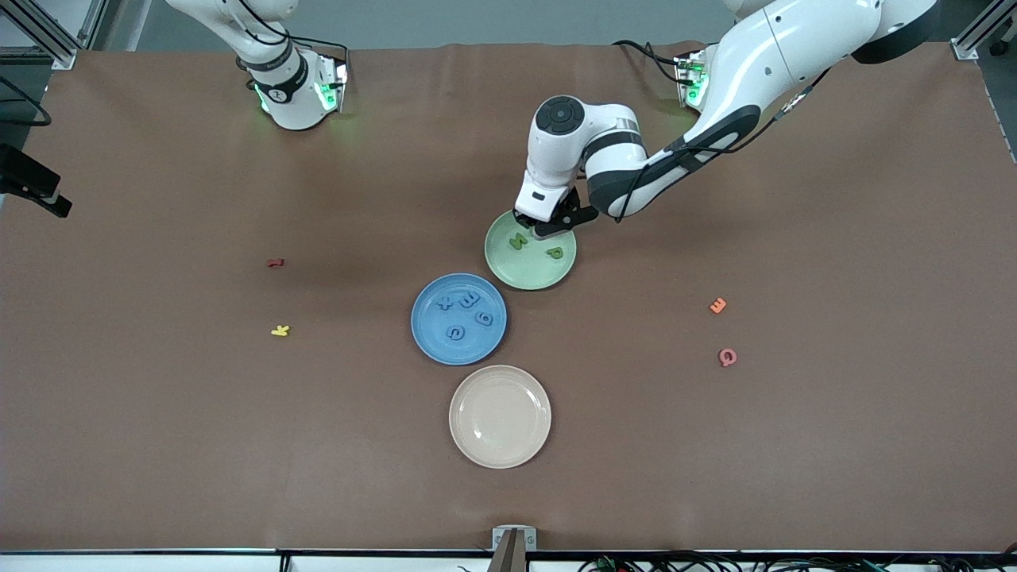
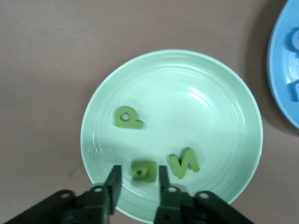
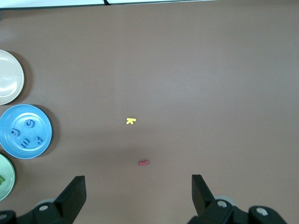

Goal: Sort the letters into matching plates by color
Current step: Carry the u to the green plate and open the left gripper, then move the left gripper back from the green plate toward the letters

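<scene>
Nearest the front camera sits the cream plate [image 1: 500, 416], bare and no part of the sort. Next up the table, the blue plate [image 1: 458, 318] carries four blue letters [image 1: 469, 300], all lying inside its rim. Touching or just beside it, farther from the camera, is the pale green plate [image 1: 530, 249].

Three green letters lie in that plate: a P [image 2: 128, 118], an N [image 2: 184, 163], and a third green letter [image 2: 143, 169] lying flat between the tips of the left claw [image 2: 138, 179]. The left claw hangs low over the plate's farther edge, fingers slightly apart, a sliver of plate showing on each side of the letter. It appears to grip nothing. Judged step in hand: releasing this letter into the green plate.

To do it well: part the fingers fully before lifting, then rise straight up so the foam does not cling to a pad or get flicked over the rim.

A fourth green letter is not visible in any view. Red, yellow, orange and pink letters lie scattered on the table [image 1: 834, 445] and should stay.

The right claw [image 3: 138, 196] waits, held high over the right arm's end of the table, fingers wide apart and empty.
</scene>
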Tool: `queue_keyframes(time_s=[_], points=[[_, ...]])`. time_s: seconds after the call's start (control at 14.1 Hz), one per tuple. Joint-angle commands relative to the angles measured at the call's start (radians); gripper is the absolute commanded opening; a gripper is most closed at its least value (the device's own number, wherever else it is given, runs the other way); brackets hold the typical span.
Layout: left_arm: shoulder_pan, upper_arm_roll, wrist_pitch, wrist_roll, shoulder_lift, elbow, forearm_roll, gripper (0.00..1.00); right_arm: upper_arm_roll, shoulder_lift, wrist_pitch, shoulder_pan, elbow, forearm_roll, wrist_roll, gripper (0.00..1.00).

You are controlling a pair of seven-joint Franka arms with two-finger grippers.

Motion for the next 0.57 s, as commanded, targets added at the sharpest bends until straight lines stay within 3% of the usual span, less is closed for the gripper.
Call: queue_keyframes(time_s=[0.0,0.21,0.49], points=[[0.029,-0.002,0.008,0.006,-0.012,0.012,-0.013,0.99,0.009,0.003,-0.005,-0.012,0.016,-0.008,-0.008,1.00],[0.055,0.020,-0.012,0.040,-0.010,0.075,-0.004,1.00,0.009,0.003,-0.005,-0.013,0.016,-0.008,-0.008,1.00],[0.125,0.047,-0.098,0.242,-0.023,0.167,-0.002,1.00,0.009,0.003,-0.005,-0.013,0.016,-0.006,-0.008,1.00]])
